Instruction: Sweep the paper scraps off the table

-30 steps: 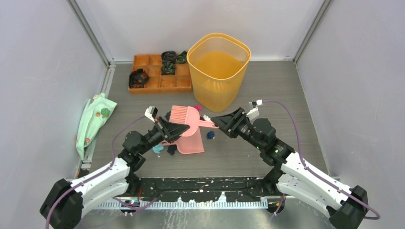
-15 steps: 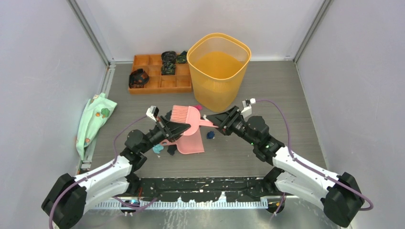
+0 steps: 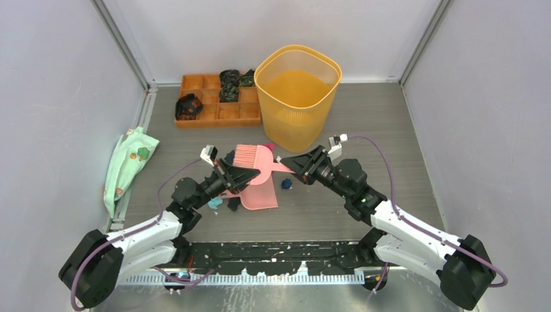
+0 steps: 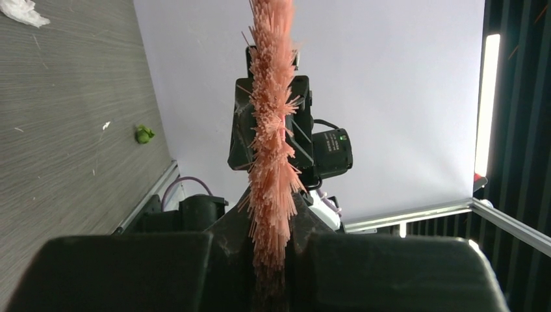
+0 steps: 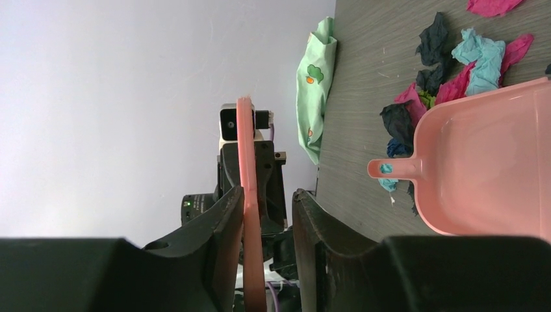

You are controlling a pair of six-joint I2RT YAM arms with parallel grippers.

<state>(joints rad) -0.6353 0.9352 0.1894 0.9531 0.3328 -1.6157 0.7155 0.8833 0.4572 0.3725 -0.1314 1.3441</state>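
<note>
A pink brush (image 3: 250,156) is held above the table (image 3: 364,123), between both arms. My left gripper (image 3: 235,174) is shut on its bristle end (image 4: 271,130). My right gripper (image 3: 290,164) is open around the brush handle (image 5: 245,149), which touches one finger with a gap to the other. A pink dustpan (image 3: 258,194) lies flat below the brush. Paper scraps lie around it: teal (image 3: 214,203), black (image 3: 232,203), dark blue (image 3: 286,184) and magenta (image 3: 268,147). The right wrist view shows a cluster of scraps (image 5: 448,71) beside the dustpan (image 5: 494,162). The left wrist view shows a white scrap (image 4: 23,12) and a green one (image 4: 143,134).
An orange bin (image 3: 297,97) stands just behind the brush. An orange compartmented tray (image 3: 201,116) with black-and-green bands is at the back left. A mint-green cloth (image 3: 127,166) lies at the left edge. A metal rail (image 3: 273,276) runs along the near edge.
My right gripper has moved left and now has its jaws around the brush handle. My left gripper has kept the brush almost still.
</note>
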